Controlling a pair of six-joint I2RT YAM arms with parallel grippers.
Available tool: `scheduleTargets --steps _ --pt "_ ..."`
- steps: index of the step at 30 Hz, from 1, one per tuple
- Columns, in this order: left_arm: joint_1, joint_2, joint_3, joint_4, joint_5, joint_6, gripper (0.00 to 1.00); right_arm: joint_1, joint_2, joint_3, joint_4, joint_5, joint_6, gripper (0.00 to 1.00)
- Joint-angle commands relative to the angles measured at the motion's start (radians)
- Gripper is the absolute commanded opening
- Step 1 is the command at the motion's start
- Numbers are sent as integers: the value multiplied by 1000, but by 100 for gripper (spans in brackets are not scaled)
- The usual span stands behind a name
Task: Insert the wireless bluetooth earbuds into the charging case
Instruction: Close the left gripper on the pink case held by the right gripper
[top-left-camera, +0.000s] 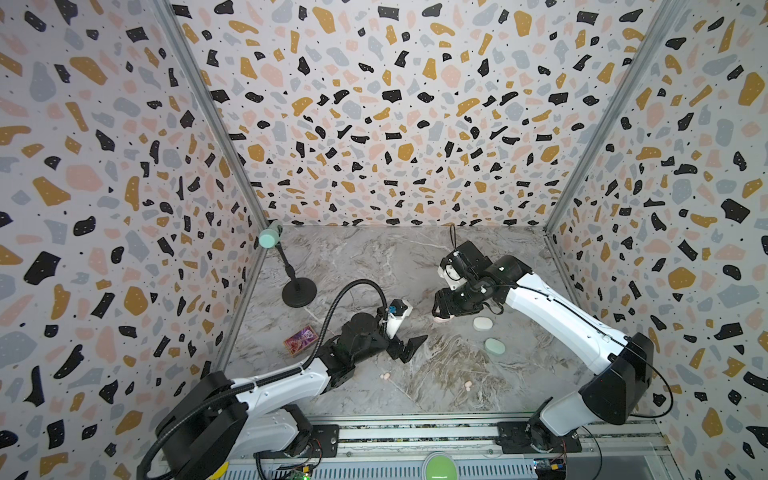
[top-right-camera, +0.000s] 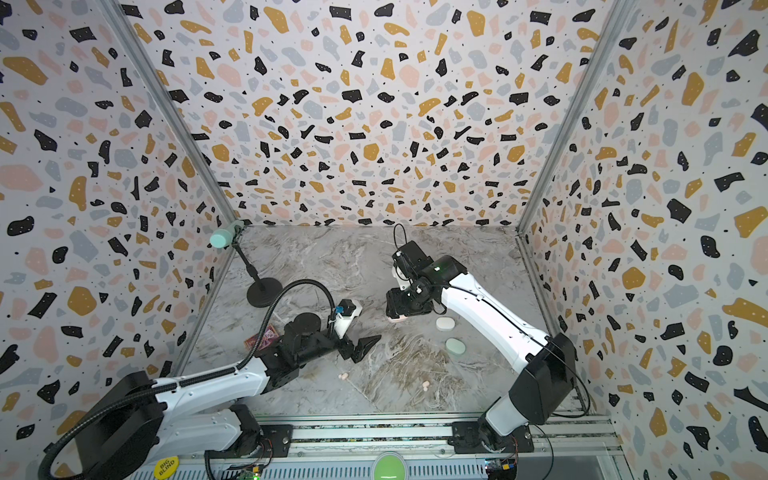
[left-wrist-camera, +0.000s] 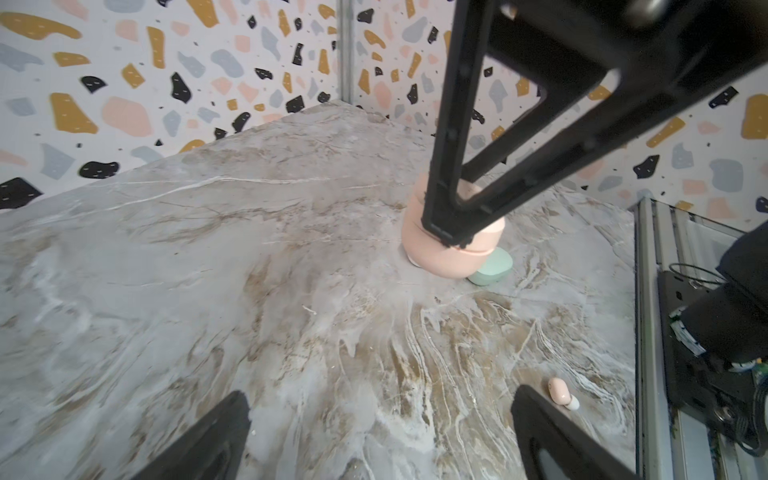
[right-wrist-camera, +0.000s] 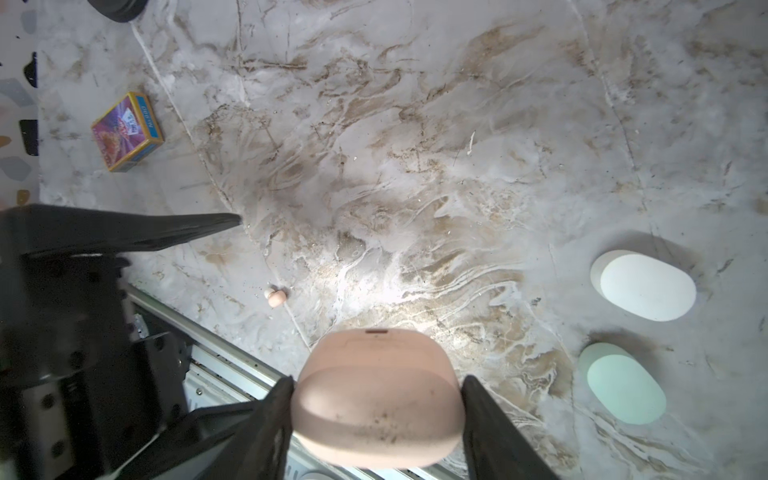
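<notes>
- The pink case (right-wrist-camera: 374, 361) is clenched by the right gripper (right-wrist-camera: 378, 415).
- The left gripper (left-wrist-camera: 380, 392) is held wide open.
- Two pink earbuds (top-left-camera: 385, 376) (top-left-camera: 468, 385) are seen near the bench's (top-left-camera: 374, 257) front edge.

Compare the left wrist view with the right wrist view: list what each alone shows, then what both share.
Left wrist only: the metal corner post. Right wrist only: the colourful card box and the white oval case in full. Both: the pale pink oval charging case clamped between the fingers of the right gripper, the mint green oval case, and a loose pink earbud, perhaps not the same one.
</notes>
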Motion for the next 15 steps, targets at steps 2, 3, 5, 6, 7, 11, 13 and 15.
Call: scheduleTargets --steps 2,3,5,6,7,11,13,15 --pt "-15 121 70 234 163 33 97 -3 -54 -18 -55 -34 13 58" --pt "-23 149 80 266 179 29 97 -3 -60 -23 -54 -36 19 58" --pt "-34 190 96 312 201 28 96 -4 -71 -30 -49 -41 28 58" --pt "-38 207 104 334 213 29 95 -4 -78 -34 -44 -44 33 58" --pt "-43 219 109 348 218 29 95 -5 -82 -38 -38 -46 37 58" --pt "-53 256 110 427 241 30 93 -6 -92 -59 -8 -73 49 58" --pt "-57 274 110 457 252 27 92 -6 -92 -63 1 -84 53 58" --pt "-62 290 113 480 261 21 91 -6 -92 -60 6 -95 56 58"
